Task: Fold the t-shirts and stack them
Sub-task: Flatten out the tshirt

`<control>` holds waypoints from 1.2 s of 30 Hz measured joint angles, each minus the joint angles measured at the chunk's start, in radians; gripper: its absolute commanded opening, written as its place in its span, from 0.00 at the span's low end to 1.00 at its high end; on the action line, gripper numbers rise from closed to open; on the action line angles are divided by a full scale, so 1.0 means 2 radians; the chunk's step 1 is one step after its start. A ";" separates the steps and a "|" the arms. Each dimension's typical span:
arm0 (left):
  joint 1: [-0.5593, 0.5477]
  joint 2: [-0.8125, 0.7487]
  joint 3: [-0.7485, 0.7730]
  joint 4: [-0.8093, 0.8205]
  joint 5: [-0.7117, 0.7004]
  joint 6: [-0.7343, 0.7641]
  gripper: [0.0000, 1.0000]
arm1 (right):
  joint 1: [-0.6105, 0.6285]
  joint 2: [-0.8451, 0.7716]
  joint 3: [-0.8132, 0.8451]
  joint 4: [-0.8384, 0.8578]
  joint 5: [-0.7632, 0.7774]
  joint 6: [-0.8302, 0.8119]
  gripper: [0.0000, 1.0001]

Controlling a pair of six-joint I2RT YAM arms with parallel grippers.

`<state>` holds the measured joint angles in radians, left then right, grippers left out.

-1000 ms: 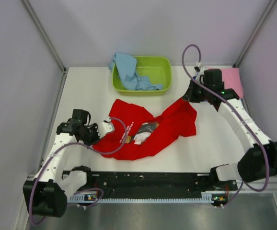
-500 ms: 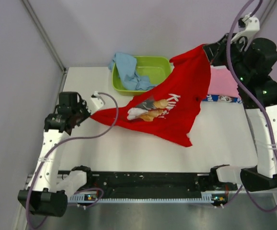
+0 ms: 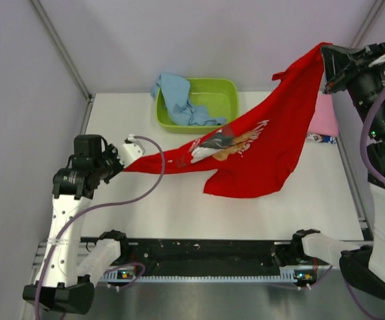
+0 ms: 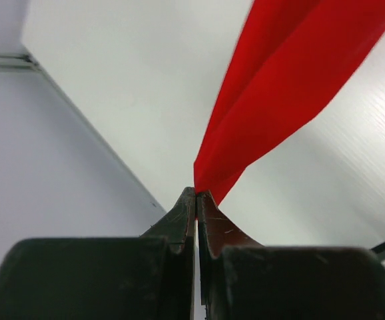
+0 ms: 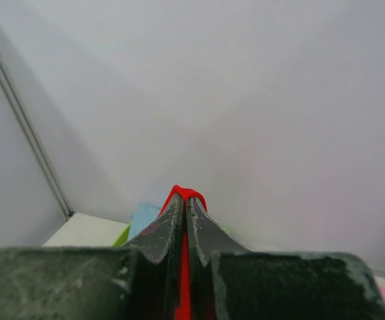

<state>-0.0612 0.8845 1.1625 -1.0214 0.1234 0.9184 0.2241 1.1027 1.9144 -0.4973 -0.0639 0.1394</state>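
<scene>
The red t-shirt (image 3: 259, 147) with bear print and white lettering hangs stretched in the air between my two grippers. My left gripper (image 3: 124, 163) is shut on its lower left corner well above the table; the left wrist view shows the red cloth (image 4: 279, 100) running out from the closed jaws (image 4: 197, 193). My right gripper (image 3: 326, 63) is shut on the upper right corner, held high at the back right; red cloth (image 5: 186, 193) shows at its closed tips. A light blue t-shirt (image 3: 179, 100) lies over the lime green basin. A pink t-shirt (image 3: 326, 117) lies at the back right, partly hidden.
The lime green basin (image 3: 216, 93) stands at the back middle of the white table (image 3: 179, 207). A dark blue printed edge (image 3: 320, 138) shows under the pink t-shirt. Grey walls close in the left, back and right sides. A black rail (image 3: 206, 257) runs along the near edge.
Both grippers have lifted the red t-shirt off the table and pulled it apart. My right arm rose high to the back right; my left arm moved left, stretching the cloth.
</scene>
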 measured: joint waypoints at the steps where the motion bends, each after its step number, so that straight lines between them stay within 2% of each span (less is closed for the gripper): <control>1: 0.000 0.001 -0.012 -0.002 0.000 0.000 0.00 | 0.000 0.008 0.006 0.007 -0.006 -0.004 0.00; 6: 0.000 0.001 -0.060 -0.008 0.013 0.000 0.00 | 0.000 0.122 0.046 0.048 -0.021 -0.032 0.00; 9: 0.000 -0.003 -0.077 -0.013 0.028 0.000 0.00 | -0.003 0.237 0.079 0.046 -0.019 -0.039 0.28; 11: 0.000 -0.007 -0.084 -0.017 0.040 0.000 0.00 | -0.008 0.316 0.088 0.039 -0.012 -0.039 0.34; 14: 0.000 -0.011 -0.085 -0.019 0.056 0.000 0.00 | -0.022 0.407 0.088 -0.002 -0.004 -0.034 0.50; 16: 0.000 -0.013 -0.085 -0.019 0.064 -0.002 0.00 | -0.035 0.455 0.086 -0.047 -0.006 -0.030 0.55; 18: 0.000 -0.014 -0.085 -0.019 0.071 -0.002 0.00 | -0.042 0.467 0.065 -0.074 -0.010 -0.031 0.58; 21: 0.000 -0.013 -0.085 -0.018 0.075 -0.003 0.00 | -0.042 0.436 0.003 -0.089 -0.010 -0.041 0.60; 24: 0.000 -0.010 -0.085 -0.014 0.075 -0.009 0.00 | -0.006 0.345 -0.105 -0.084 -0.010 -0.071 0.61; 27: 0.000 -0.004 -0.085 -0.003 0.074 -0.023 0.00 | 0.080 0.223 -0.208 -0.062 -0.031 -0.110 0.60; 31: 0.000 0.003 -0.085 0.027 0.068 -0.050 0.00 | 0.239 0.060 -0.352 0.003 -0.120 -0.155 0.56; 33: 0.000 0.006 -0.085 0.043 0.064 -0.062 0.00 | 0.296 0.015 -0.419 0.027 -0.139 -0.166 0.54; 36: 0.000 0.011 -0.085 0.058 0.061 -0.075 0.00 | 0.375 0.007 -0.490 0.043 -0.120 -0.185 0.50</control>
<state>-0.0612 0.9066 0.9920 -0.9062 0.2462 0.7692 0.9733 1.1168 0.9352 -0.4118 -0.3046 -0.2310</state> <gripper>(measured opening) 0.010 0.532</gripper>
